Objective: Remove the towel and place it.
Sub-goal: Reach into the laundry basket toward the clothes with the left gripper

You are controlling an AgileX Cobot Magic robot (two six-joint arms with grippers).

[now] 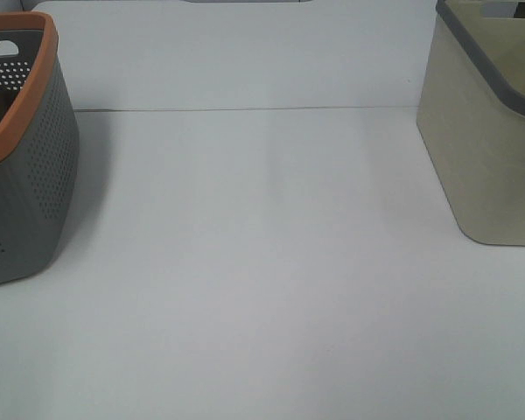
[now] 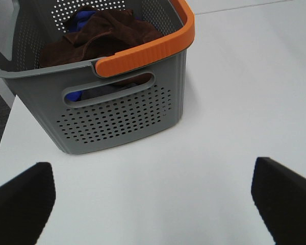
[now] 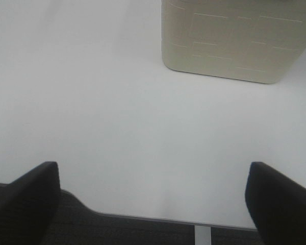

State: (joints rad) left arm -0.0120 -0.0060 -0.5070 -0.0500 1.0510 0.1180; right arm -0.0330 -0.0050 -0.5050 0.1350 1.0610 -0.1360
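Observation:
The dark brown towel (image 2: 104,34) lies crumpled inside the grey perforated basket (image 2: 117,120) with the orange rim, on top of a blue cloth (image 2: 83,16). In the exterior high view that basket (image 1: 22,166) stands at the left edge and only part of the towel shows from there. My left gripper (image 2: 153,201) is open over bare table, short of the basket, its black fingers (image 2: 20,201) wide apart with nothing between them. My right gripper (image 3: 153,201) is open too, near the table's front edge, empty. Neither gripper shows in the exterior high view.
A beige bin (image 1: 486,131) with a grey rim stands at the right of the white table (image 1: 262,289); the right wrist view shows its lower wall (image 3: 229,43). Dark floor (image 3: 117,229) lies beyond the table's front edge.

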